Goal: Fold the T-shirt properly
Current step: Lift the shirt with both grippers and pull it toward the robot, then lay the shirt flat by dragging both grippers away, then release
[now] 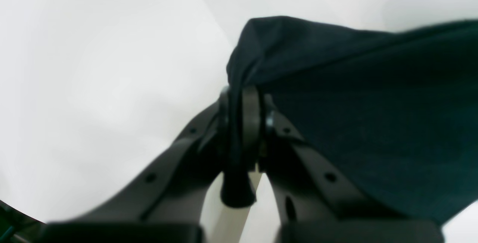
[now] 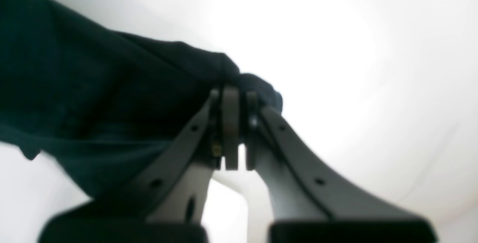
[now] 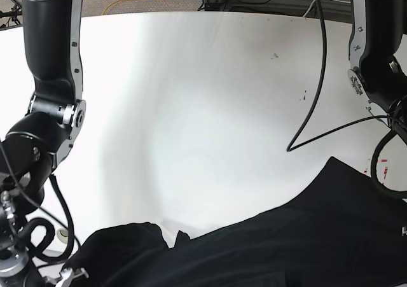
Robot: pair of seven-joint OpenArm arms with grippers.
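Two arms are seen in the base view, one at each side of the white table, both reaching down toward the near edge. The right arm descends along that view's left, upright in its upper link, then bent at a joint, its lower part passing out of the bottom corner. The left arm descends along that view's right, with a black cable hanging beside it; its wrist is cut off by the frame edge. Neither claw is fully shown in the base view.

The shirt is spread across the near part of the table, its bulk toward the left arm's side and a rumpled end near the right arm's lower part.

In the left wrist view, the left claw is clamped on a gathered fold of the shirt, a pinched strip of cloth running down between the closed jaws. The fabric is stretched away to the right of that view.

In the right wrist view, the right claw is likewise closed on a bunched edge of the shirt, the cloth trailing off to the left. Both wrist views are blurred.
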